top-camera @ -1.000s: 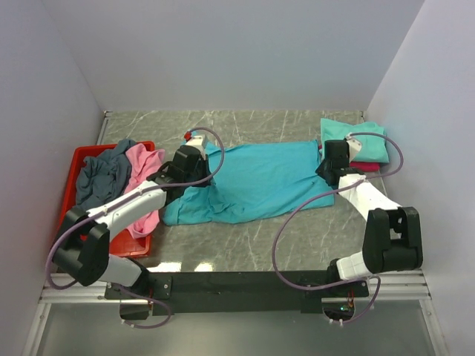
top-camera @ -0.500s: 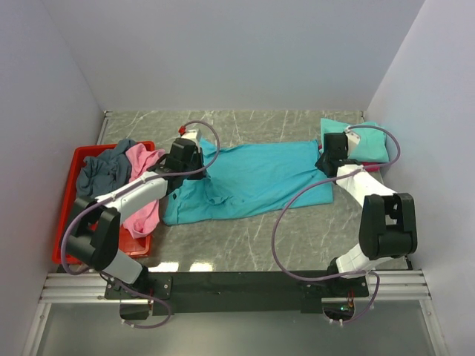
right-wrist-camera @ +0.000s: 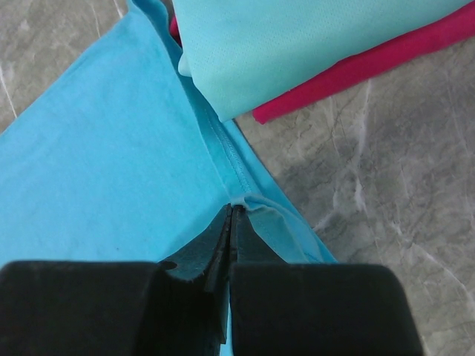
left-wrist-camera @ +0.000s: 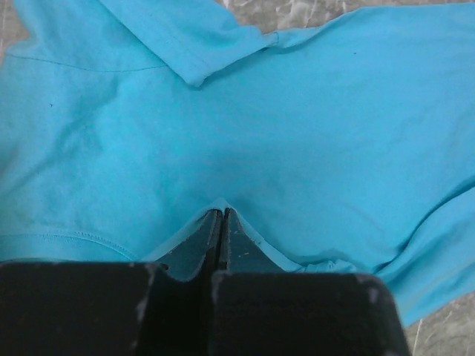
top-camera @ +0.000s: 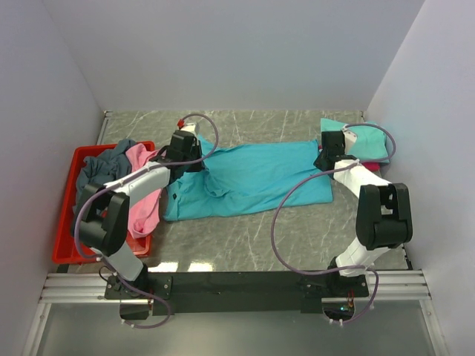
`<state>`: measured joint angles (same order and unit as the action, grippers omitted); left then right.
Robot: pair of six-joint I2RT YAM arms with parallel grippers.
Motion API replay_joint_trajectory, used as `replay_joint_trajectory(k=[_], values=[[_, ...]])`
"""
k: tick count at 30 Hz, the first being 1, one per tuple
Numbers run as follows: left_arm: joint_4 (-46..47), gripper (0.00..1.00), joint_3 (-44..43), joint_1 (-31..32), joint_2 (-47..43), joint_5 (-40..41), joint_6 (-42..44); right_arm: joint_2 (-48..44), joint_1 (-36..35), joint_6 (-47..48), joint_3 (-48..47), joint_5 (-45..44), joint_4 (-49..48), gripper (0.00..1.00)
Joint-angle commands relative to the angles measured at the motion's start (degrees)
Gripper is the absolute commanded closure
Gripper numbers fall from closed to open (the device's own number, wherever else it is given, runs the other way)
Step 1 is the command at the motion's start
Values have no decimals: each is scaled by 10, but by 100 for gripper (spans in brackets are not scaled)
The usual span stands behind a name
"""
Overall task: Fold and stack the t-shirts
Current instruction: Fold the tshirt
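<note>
At opposite ends of turquoise shirt [top-camera: 260, 178] — L gripper [left-wrist-camera: 223, 215], R gripper [right-wrist-camera: 231, 211] pinching cloth.

This looks like a robotics lab test cell. Plain white walls [top-camera: 223, 52] box in a grey marble-patterned table [top-camera: 245, 245] on the left, far and right. An aluminium rail [top-camera: 74, 288] carrying a black mounting bar [top-camera: 245, 282] spans the near edge.

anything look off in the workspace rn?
Nothing damaged. The turquoise shirt is bunched into folds by the left end effector instead of lying flat, and at the right end effector its edge seems to slip under the mint-green shirt stacked on the crimson shirt. The pink shirt spills over the rim of the red tray.
</note>
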<state>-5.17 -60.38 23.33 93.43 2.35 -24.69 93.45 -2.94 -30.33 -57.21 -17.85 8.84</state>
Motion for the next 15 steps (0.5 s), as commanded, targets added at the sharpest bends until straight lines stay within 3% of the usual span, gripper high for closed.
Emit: replay_joint_trajectory(k=[1,15], values=[[5,99,-29,-5,7,-4,2,1,6,6,-30,-17,-4,100],[-2,99,28,-43,-64,18,-41,5,6,9,-36,-30,7,100]])
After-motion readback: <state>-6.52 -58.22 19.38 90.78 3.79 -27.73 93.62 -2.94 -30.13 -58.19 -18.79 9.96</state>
